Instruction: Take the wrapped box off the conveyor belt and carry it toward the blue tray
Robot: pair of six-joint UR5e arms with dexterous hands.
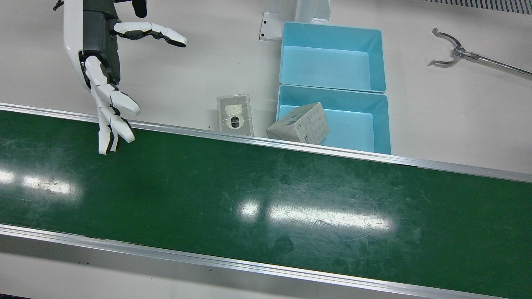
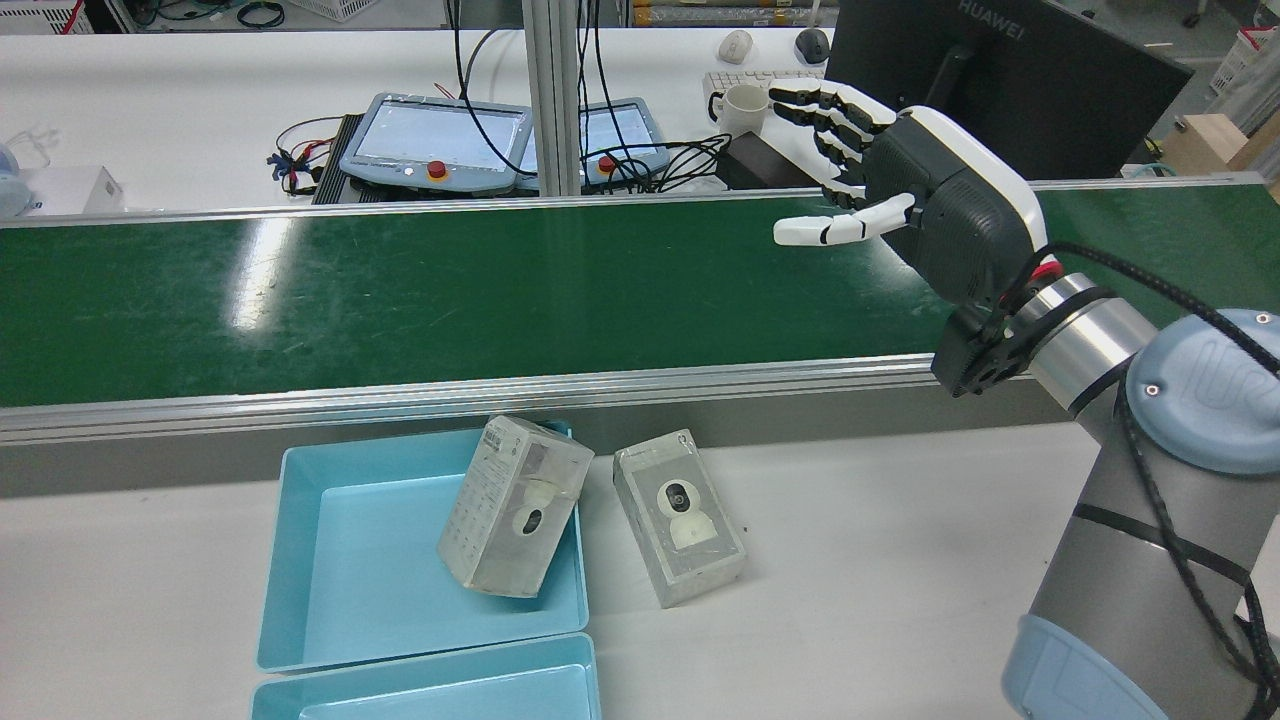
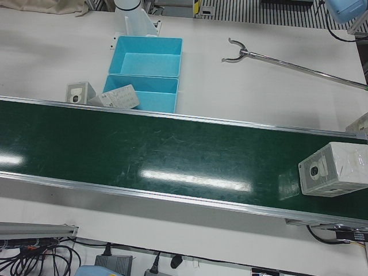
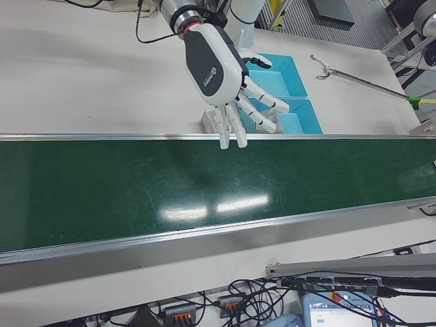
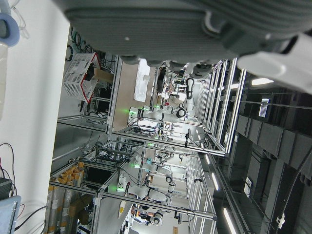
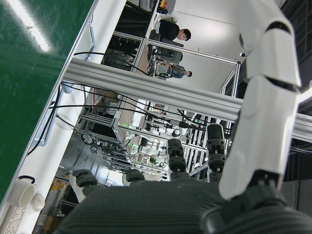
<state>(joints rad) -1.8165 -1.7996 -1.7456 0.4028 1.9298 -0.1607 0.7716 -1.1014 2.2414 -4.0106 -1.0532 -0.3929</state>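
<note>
Risk: mistimed grasp of the moving wrapped box.
Front view: right hand point(image 1: 106, 70) hovers at the conveyor belt point(image 1: 266, 199) edge, fingers point(image 1: 112, 124) spread, empty. Left-front view: wrapped box point(image 3: 333, 170) rides the far belt end, well apart; late closure would miss it. Left hand: open and empty.

The word "HUAWEI" is readable on the back of the black monitor point(image 2: 1010, 70) in the rear view. The box point(image 1: 300, 123) leaning on the blue tray point(image 1: 380, 124) carries a printed panel, but its text is too small to read. No other text, number or sign is legible.
</note>
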